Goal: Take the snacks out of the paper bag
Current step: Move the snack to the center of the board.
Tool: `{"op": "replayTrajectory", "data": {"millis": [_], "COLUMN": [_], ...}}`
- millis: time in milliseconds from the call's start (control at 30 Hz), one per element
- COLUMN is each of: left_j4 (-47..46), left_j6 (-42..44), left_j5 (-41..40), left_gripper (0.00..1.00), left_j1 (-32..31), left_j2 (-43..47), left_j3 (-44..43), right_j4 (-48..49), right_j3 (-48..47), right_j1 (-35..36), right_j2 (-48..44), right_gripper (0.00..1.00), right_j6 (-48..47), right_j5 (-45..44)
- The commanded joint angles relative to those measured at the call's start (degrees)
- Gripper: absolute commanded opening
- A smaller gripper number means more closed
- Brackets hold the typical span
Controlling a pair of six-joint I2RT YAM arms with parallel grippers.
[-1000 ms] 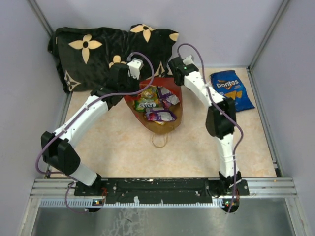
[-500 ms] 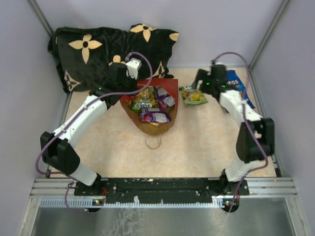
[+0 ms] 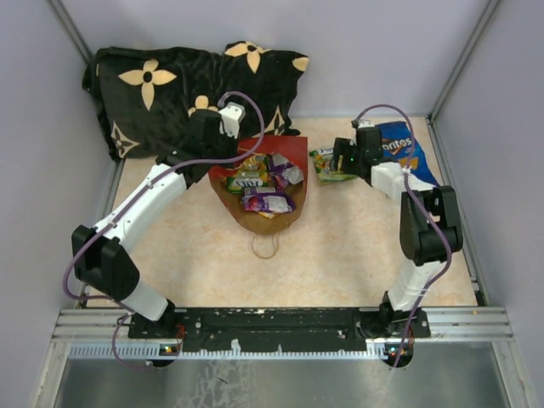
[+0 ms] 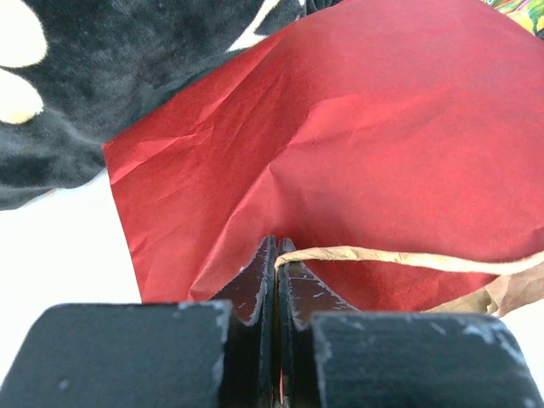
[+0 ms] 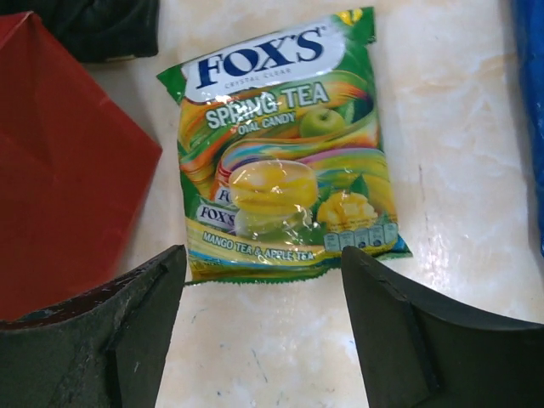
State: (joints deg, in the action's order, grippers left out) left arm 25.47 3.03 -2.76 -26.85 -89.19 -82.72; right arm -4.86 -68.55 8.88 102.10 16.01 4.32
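The red paper bag [image 3: 291, 153] lies open on the table, with green [image 3: 247, 181] and purple [image 3: 268, 202] snacks showing on its brown inside. My left gripper [image 4: 278, 253] is shut on the bag's tan cord handle [image 4: 408, 258], at the bag's far left edge [image 3: 228, 151]. A green Fox's candy pouch [image 5: 285, 144] lies flat on the table right of the bag [image 3: 331, 165]. My right gripper [image 5: 262, 259] stands open just short of the pouch's near edge, holding nothing. The blue Doritos bag [image 3: 399, 146] lies at the far right, partly behind my right arm.
A black flower-patterned pillow [image 3: 161, 89] fills the back left corner, touching the bag's far side. The bag's other cord loop [image 3: 274, 246] lies on the table toward me. Walls close in the table at the back and on both sides.
My right gripper came out of the bag with the green pouch, carried it right, opened and left it on the table. The left gripper kept its hold on the handle.
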Motion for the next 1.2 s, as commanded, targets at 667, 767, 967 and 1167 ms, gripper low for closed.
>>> {"op": "replayTrajectory", "data": {"millis": [667, 767, 967, 1167], "left_j4": [3.6, 4.9, 6.0, 7.9], "left_j6": [-4.2, -4.7, -6.8, -5.7], "left_j5": [2.9, 1.0, -0.4, -4.8], "left_gripper": [0.02, 0.01, 0.00, 0.00], "left_j1": [-6.7, -8.7, -12.1, -12.6], "left_j2": [3.8, 4.7, 7.6, 9.2], "left_j3": [1.8, 1.5, 2.8, 2.2], "right_j4": [-7.6, -11.2, -23.6, -5.4], "right_j3": [-31.3, -42.9, -64.3, -30.7], "right_j1": [4.3, 4.3, 4.4, 2.3], "right_j2": [27.6, 33.1, 39.1, 7.4], "right_gripper": [0.77, 0.77, 0.89, 0.99], "right_j6": [-8.8, -9.3, -9.4, 2.0], "right_j5": [-15.7, -16.2, -14.4, -6.6]}}
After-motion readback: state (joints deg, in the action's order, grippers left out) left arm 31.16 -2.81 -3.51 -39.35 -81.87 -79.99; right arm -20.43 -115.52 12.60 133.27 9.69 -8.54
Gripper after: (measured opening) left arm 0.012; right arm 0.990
